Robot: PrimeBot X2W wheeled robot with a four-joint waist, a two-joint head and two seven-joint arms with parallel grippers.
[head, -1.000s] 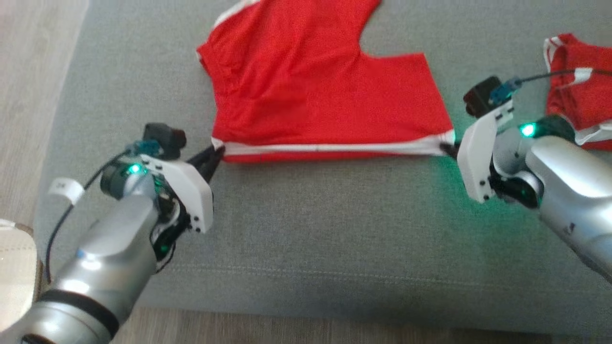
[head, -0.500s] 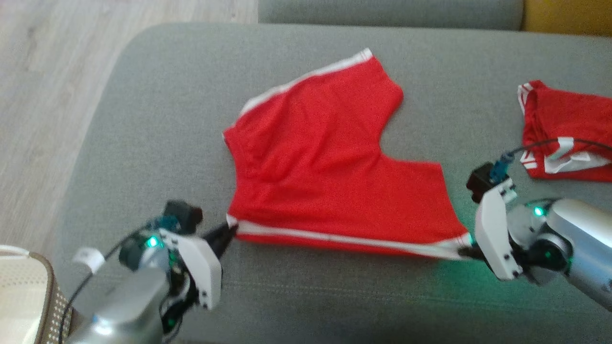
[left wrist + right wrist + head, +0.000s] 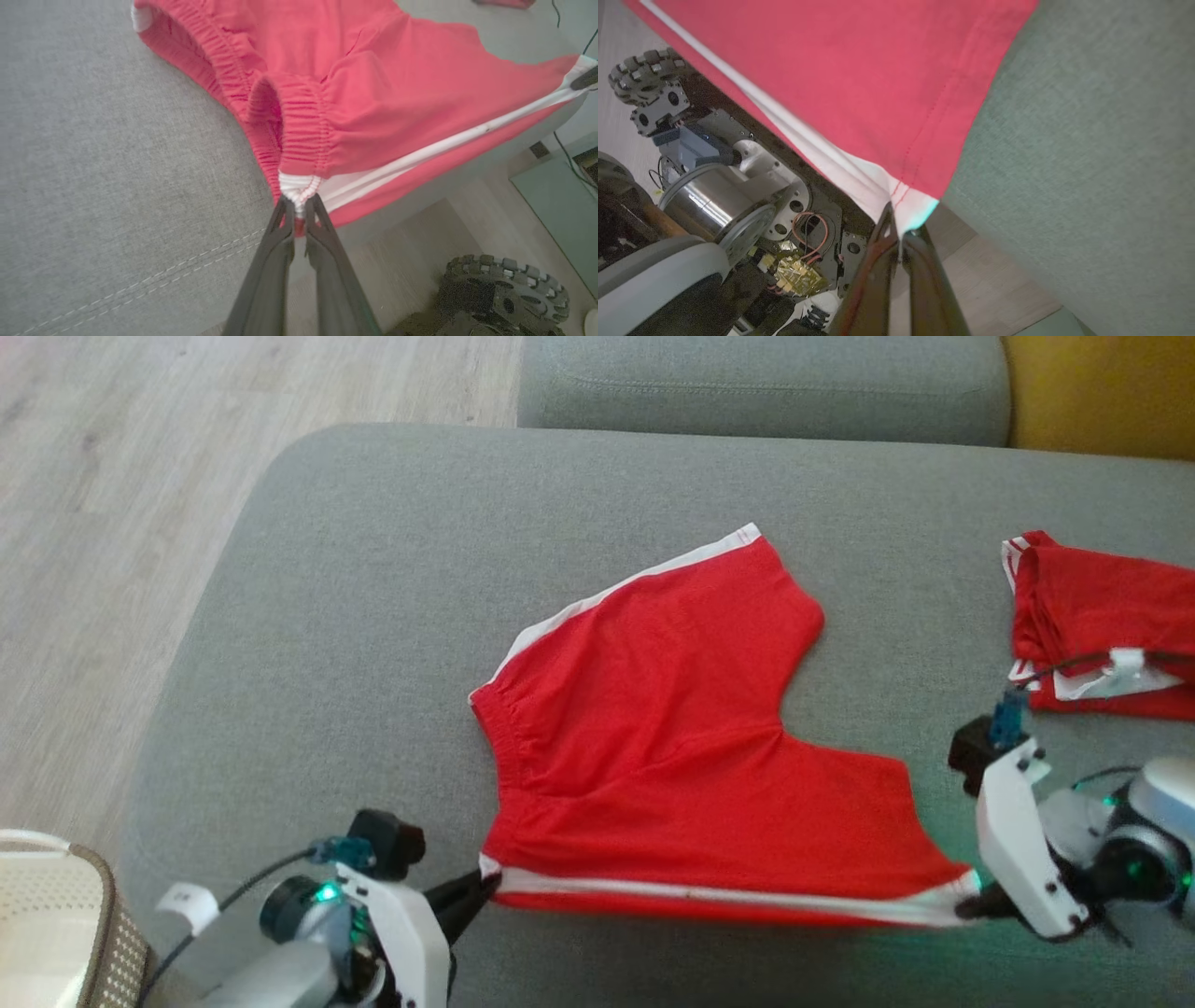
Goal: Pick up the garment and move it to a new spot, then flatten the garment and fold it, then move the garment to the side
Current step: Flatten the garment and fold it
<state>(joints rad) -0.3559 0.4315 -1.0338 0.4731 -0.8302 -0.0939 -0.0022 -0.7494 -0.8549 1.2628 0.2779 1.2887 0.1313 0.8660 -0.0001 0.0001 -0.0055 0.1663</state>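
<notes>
1. The left end effector (image 3: 474,894) sat at the lower left of the head view, fingers pointing right, pinched shut on the garment's (image 3: 672,756) waistband corner.
2. The right end effector (image 3: 973,905) sat at the lower right, fingers pointing left, clamped on a hem corner.

Red shorts (image 3: 672,737) trimmed with white side stripes against a plain grey sofa (image 3: 355,616); a second red-and-white garment (image 3: 1092,616) at three o'clock, mustard-yellow upholstery (image 3: 1102,392) at one o'clock, pale woodgrain floor (image 3: 112,476) at ten o'clock.
</notes>
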